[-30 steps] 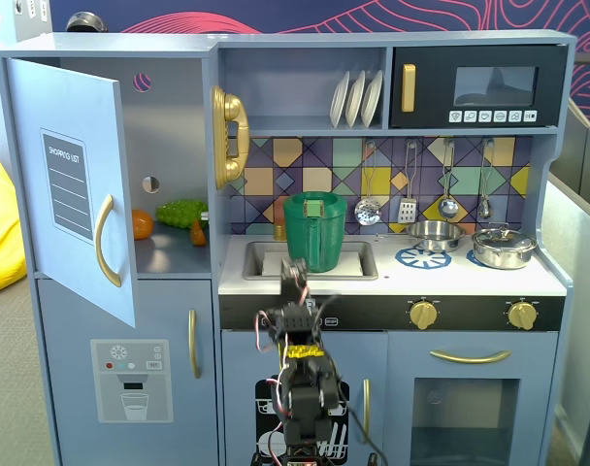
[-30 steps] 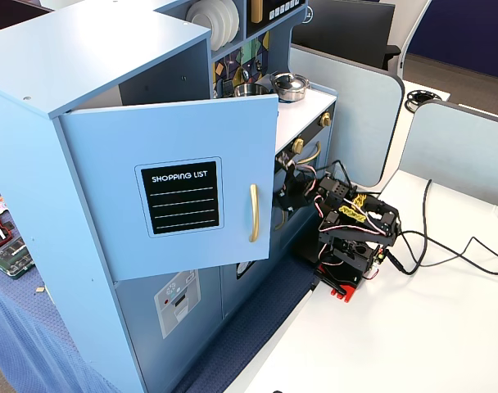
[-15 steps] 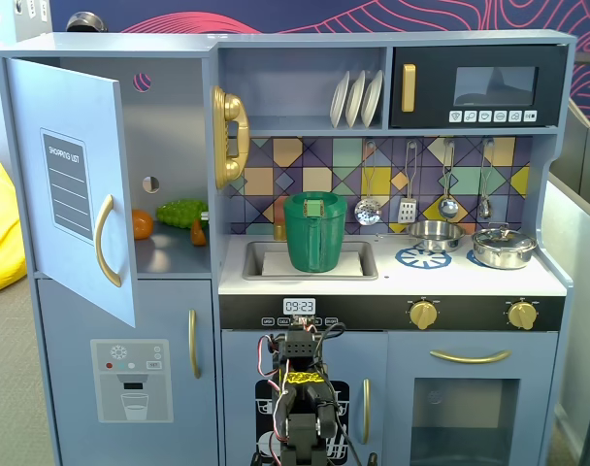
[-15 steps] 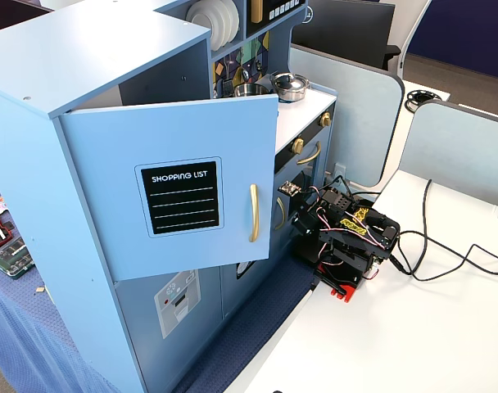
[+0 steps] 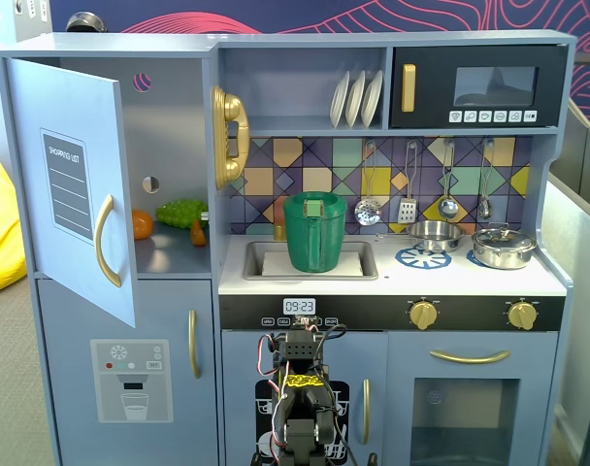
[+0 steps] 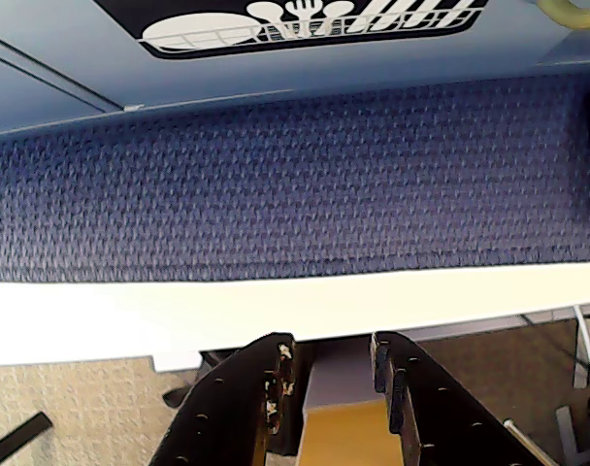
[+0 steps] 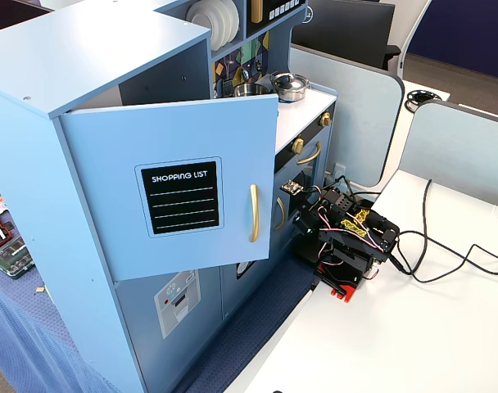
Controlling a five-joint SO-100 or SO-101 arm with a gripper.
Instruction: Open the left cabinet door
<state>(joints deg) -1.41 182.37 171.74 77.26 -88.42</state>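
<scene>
The left cabinet door, light blue with a black "SHOPPING LIST" panel and a curved gold handle, stands swung wide open in both fixed views. Behind it the compartment holds toy fruit and vegetables. My arm sits folded low in front of the kitchen's middle, well away from the door. In the wrist view my gripper points down at the white table edge, jaws slightly apart with nothing between them.
The lower door with the dispenser graphic is closed. A green pitcher stands in the sink; pots sit on the stove. A blue mat lies before the kitchen. Cables trail over the white table.
</scene>
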